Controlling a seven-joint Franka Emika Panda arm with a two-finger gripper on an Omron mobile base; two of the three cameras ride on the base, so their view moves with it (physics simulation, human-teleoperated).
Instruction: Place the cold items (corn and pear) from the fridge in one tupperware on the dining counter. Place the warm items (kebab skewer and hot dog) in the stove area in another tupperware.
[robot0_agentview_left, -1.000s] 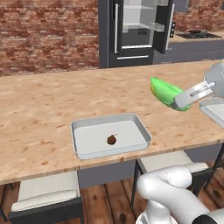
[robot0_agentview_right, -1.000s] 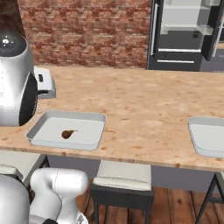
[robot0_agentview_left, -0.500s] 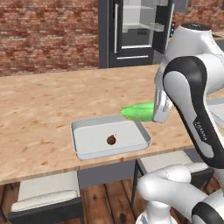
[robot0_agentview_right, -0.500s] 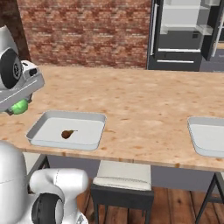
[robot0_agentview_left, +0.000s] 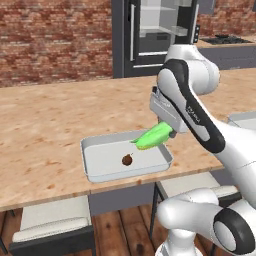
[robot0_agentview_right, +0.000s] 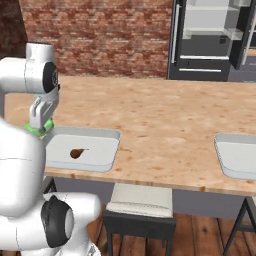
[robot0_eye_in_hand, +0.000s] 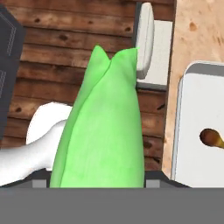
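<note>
The corn (robot0_agentview_left: 154, 136), a long green husked cob, is judged light, stiff and fairly smooth, best taken across its thick middle. It is pinched at its blunt end by the hand (robot0_agentview_left: 169, 131), tip pointing left over the tupperware (robot0_agentview_left: 100, 172) on the surface (robot0_agentview_left: 50, 125), where the pear (robot0_agentview_left: 127, 160) lies. The arm is bent sharply down over the tray's right end.

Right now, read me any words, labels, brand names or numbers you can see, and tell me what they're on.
No readable text anywhere.
The arm's upper link carries small dark lettering, too blurred to read.
The corn, the pear, the tupperware, the dining counter and the fridge bear no markings.
</note>
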